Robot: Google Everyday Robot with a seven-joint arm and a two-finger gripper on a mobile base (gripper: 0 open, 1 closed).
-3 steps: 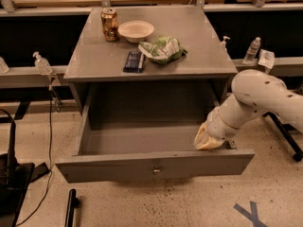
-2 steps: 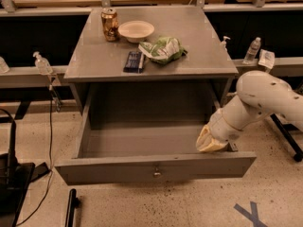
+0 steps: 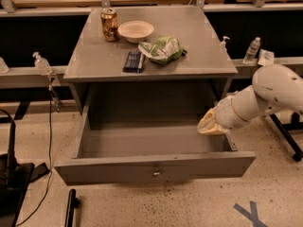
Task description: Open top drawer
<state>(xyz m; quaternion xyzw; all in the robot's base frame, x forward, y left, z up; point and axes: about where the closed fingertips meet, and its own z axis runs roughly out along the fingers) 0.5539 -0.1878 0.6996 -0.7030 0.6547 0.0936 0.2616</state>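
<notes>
The top drawer point(image 3: 142, 167) is a wide grey metal drawer pulled far out of the grey cabinet, its deep tray point(image 3: 147, 141) bare inside. Its flat front face carries one small round brass knob point(image 3: 155, 172). My white arm comes in from the right. My gripper point(image 3: 211, 123) sits at the drawer's right side wall, just above its rim near the cabinet opening. Its tip is covered in a tan sleeve.
On the cabinet top point(image 3: 94, 56) stand a soda can point(image 3: 109, 24), a beige bowl point(image 3: 136, 30), a green chip bag point(image 3: 162, 49) and a dark flat packet point(image 3: 133, 61). Bottles point(image 3: 41, 64) line rails on both sides. A black stand base point(image 3: 12, 183) is at the lower left.
The drawer has slid a little further out toward the camera. My gripper and arm have shifted slightly up and back toward the cabinet along the drawer's right side.
</notes>
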